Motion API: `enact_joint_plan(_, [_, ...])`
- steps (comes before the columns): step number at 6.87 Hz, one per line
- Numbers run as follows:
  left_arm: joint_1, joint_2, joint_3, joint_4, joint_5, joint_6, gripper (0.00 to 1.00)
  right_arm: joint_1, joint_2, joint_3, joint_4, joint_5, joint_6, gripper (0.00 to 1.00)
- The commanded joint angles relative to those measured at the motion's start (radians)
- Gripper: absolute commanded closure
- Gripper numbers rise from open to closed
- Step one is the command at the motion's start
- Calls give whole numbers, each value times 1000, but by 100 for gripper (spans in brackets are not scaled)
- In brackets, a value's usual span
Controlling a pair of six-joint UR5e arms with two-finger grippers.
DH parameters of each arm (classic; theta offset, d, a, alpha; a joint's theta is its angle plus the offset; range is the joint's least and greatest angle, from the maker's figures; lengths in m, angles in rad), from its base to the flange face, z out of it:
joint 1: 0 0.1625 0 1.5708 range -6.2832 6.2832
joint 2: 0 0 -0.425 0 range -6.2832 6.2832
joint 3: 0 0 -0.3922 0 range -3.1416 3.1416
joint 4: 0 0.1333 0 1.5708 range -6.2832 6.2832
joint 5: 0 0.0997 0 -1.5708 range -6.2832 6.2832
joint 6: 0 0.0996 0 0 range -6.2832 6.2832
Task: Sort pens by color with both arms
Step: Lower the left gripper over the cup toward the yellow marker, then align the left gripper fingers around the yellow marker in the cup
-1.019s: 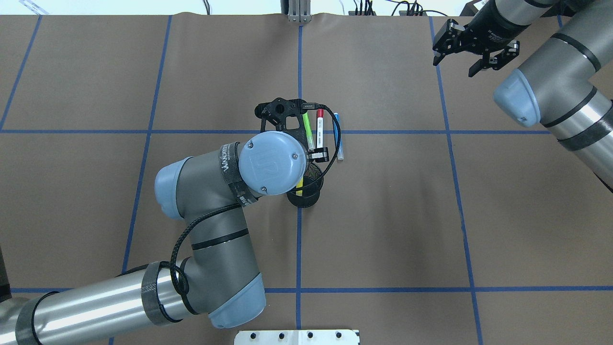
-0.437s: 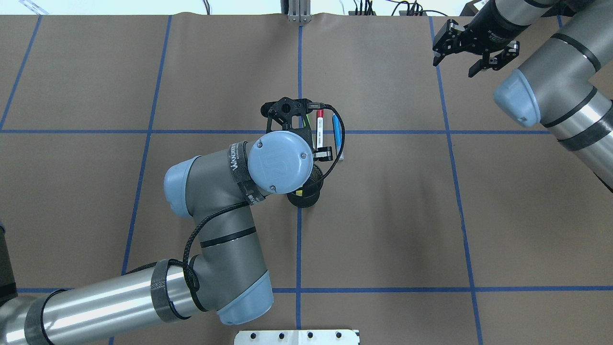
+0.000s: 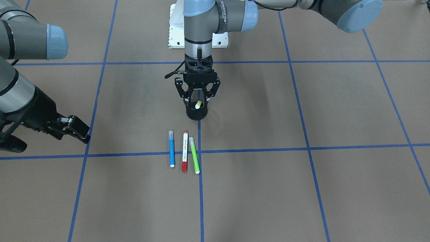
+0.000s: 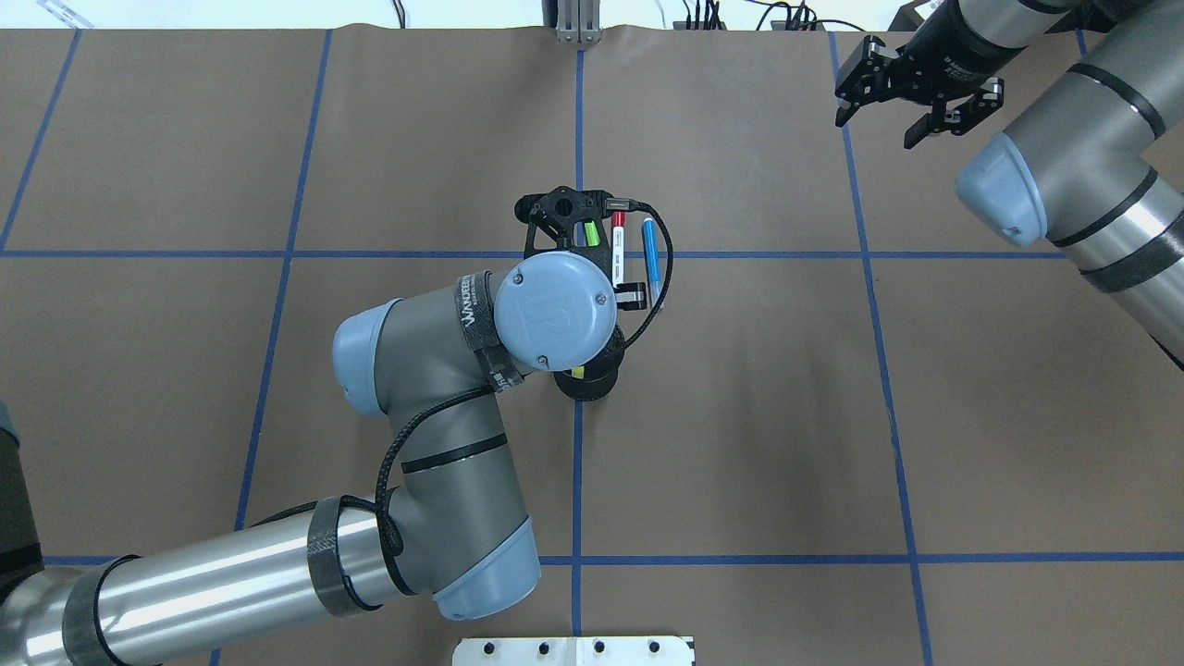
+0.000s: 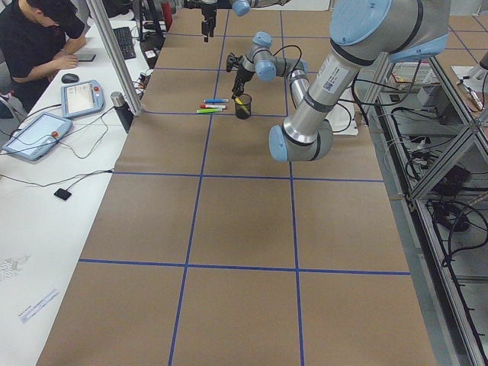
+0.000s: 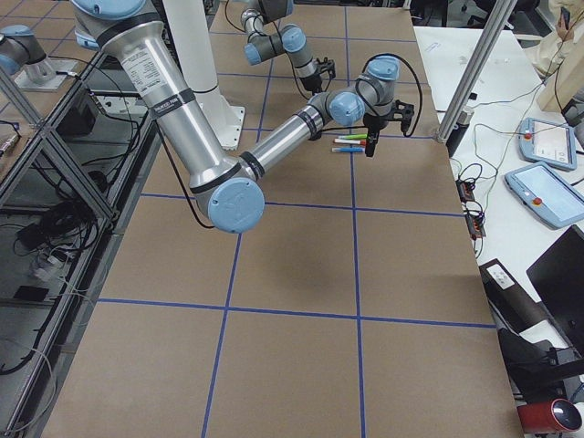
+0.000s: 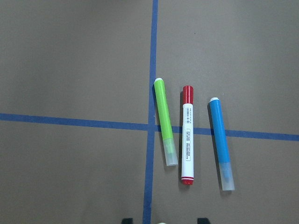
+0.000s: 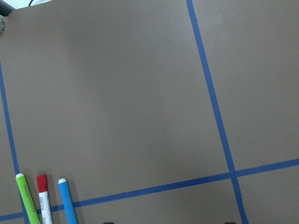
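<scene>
while the right black two-finger gripper (image 4: 877,132) hangs released far right, the left black two-finger gripper (image 3: 197,98) hangs released over the yellow marker pen (image 3: 198,104) in the black mesh cup (image 3: 197,115); likely next: lower, clench it.

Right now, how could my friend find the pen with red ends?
Look at the middle of the brown table, where a black mesh cup stands on a blue tape line. Three pens lie side by side near it, across another line. The red-ended pen is the middle one, between the green pen and the blue pen, and the only one with a white barrel.
</scene>
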Motion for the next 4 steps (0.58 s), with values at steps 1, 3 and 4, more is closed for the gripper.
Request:
enact_joint_plan(1, [0,-3,15,-3,15,13,46,1,-4,3,0,1,0,16])
enact_joint_plan(3, [0,-2,18,-7,15,15,50,-1,-6,3,0,1,0,16])
enact_joint_plan(4, [0,-2,18,-7,15,15,54,-1,-4,3,1,1,0,16])
